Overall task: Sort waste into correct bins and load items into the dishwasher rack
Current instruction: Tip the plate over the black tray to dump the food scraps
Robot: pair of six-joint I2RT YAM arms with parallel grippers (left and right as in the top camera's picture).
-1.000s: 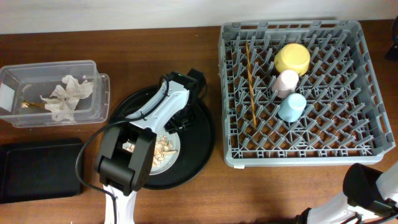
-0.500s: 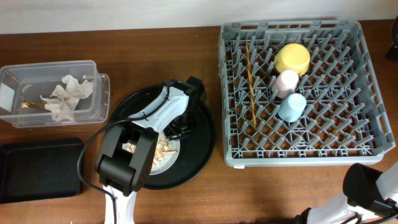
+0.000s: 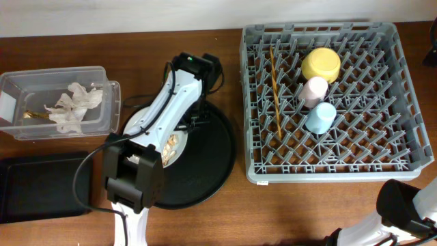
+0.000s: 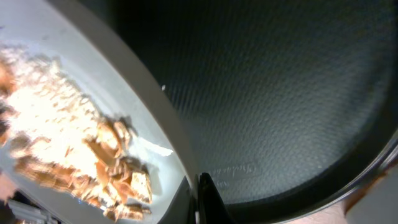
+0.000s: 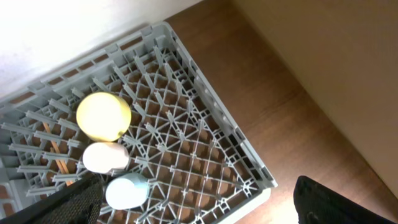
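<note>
My left gripper (image 3: 193,123) is shut on the rim of the round grey-white plate (image 3: 175,146), which it holds tilted over the left part of the round black tray (image 3: 212,164). Beige food scraps (image 3: 168,145) lie on the plate, and they show close up in the left wrist view (image 4: 74,137). The dishwasher rack (image 3: 389,164) holds the yellow bowl (image 3: 321,64), pink cup (image 3: 315,90), light-blue cup (image 3: 320,117) and chopsticks (image 3: 275,89). The clear box (image 3: 109,109) holds the white tissue (image 3: 72,106) and gold wrapper (image 3: 31,114). My right gripper (image 5: 199,208) is open and empty, high above the rack (image 5: 205,124).
The flat black tray (image 3: 41,184) lies at the front left, below the clear box. The right arm's base (image 3: 406,205) sits at the front right corner, beside the rack. Bare wooden table shows between the tray and the rack.
My left gripper has lifted the plate by its rim, almost straight up. The plate is now tilted.
</note>
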